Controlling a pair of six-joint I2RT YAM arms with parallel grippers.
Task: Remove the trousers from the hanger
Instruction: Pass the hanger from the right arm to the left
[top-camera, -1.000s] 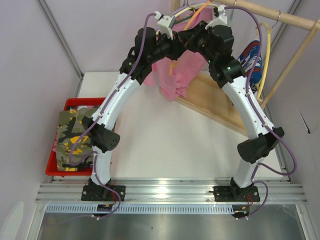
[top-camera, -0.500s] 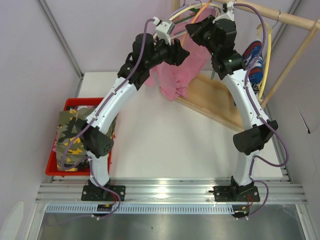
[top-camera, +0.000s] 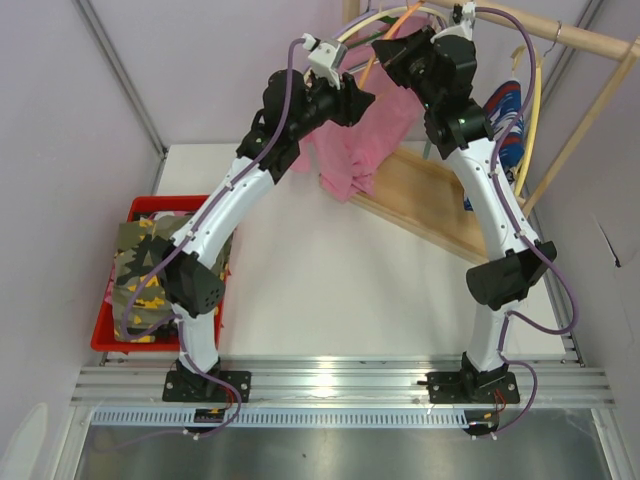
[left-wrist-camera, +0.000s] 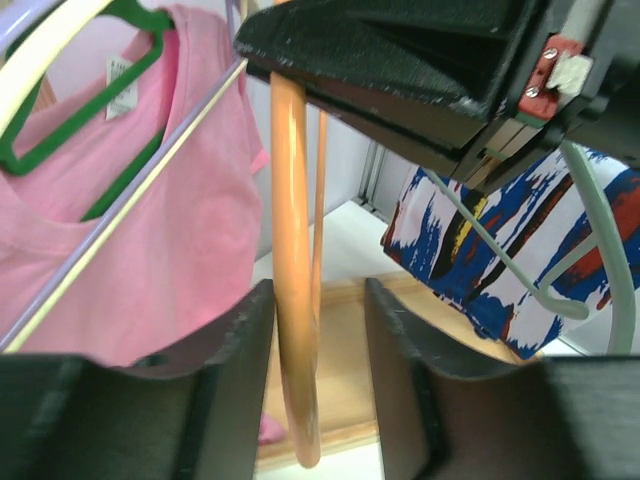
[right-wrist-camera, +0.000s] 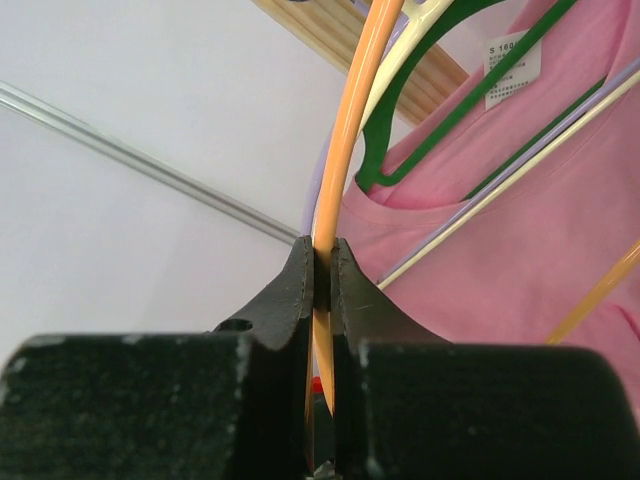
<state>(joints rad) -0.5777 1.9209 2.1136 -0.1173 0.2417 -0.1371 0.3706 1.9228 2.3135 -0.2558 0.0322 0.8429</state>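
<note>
Left gripper (left-wrist-camera: 315, 298): I read the jaws as part open, astride the orange hanger (left-wrist-camera: 291, 200) and not closed on it.
Right gripper (right-wrist-camera: 322, 262): jaws pinched tight on that orange hanger.
Blue, white and red trousers (left-wrist-camera: 500, 240): hanging on a grey hanger (left-wrist-camera: 612, 270), right of the orange one.
Camouflage trousers (top-camera: 150, 275): I see them heaped in the red basket (top-camera: 105, 340) at the left edge of the surface (top-camera: 330, 290).
Pink T-shirt (left-wrist-camera: 190, 240): on a green hanger (right-wrist-camera: 372, 170).

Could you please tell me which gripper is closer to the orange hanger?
Right. The right gripper is clamped shut on the orange hanger, while the left gripper has its open jaws on either side of it, not closed.
</note>
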